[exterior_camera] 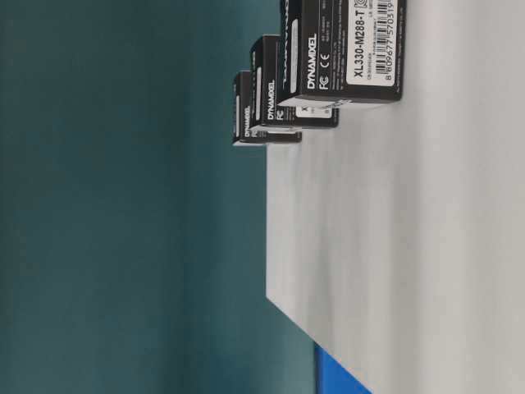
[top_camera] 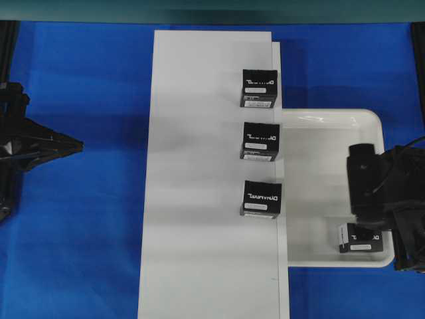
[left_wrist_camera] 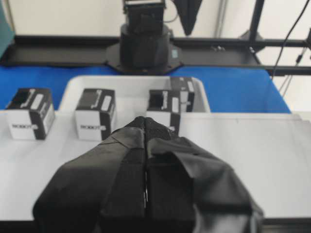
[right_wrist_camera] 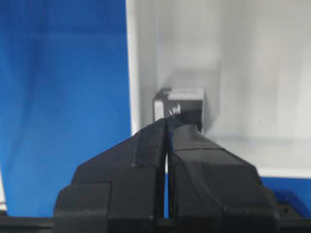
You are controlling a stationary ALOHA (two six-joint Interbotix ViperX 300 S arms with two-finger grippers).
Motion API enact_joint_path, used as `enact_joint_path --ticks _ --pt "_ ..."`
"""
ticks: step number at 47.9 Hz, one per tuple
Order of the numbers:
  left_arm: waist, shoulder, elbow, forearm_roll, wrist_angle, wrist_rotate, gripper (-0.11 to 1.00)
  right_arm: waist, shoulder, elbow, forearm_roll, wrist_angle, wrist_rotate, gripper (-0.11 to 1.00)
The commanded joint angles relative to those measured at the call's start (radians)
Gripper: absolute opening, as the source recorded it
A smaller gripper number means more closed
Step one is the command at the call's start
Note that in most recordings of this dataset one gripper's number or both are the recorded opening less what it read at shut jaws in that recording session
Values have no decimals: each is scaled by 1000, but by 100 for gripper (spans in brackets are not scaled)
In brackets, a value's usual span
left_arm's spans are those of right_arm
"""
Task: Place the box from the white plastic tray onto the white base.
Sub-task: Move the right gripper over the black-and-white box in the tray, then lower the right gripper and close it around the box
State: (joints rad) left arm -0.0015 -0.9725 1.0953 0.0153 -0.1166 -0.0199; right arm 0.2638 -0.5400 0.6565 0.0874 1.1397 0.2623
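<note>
The box (top_camera: pixel 359 238) is a small black carton with white lettering and a pale label strip, lying in the lower right corner of the glossy, round-cornered white plastic tray (top_camera: pixel 319 126), partly hidden under the right arm. The right gripper (right_wrist_camera: pixel 167 127) is clenched on nothing well above it. Three matching cartons (top_camera: pixel 259 140) line the right edge of the matte, square-cornered white base (top_camera: pixel 199 199). The left gripper (left_wrist_camera: pixel 146 127), at mid-left overhead, is pressed closed and empty.

Three boxes (top_camera: pixel 259 142) stand in a column along the right edge of the white base (top_camera: pixel 199 186). The white plastic tray (top_camera: pixel 319 173) lies just beside it on the right, seemingly touching, with the box (top_camera: pixel 359 237) in its near-right corner.
</note>
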Motion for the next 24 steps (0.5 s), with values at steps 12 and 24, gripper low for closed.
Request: enact_joint_path --ticks 12,24 --pt "3 5 -25 2 -5 -2 -7 6 21 109 83 -38 21 35" --pt "2 5 -25 2 -5 -2 -7 8 23 209 92 -146 83 98"
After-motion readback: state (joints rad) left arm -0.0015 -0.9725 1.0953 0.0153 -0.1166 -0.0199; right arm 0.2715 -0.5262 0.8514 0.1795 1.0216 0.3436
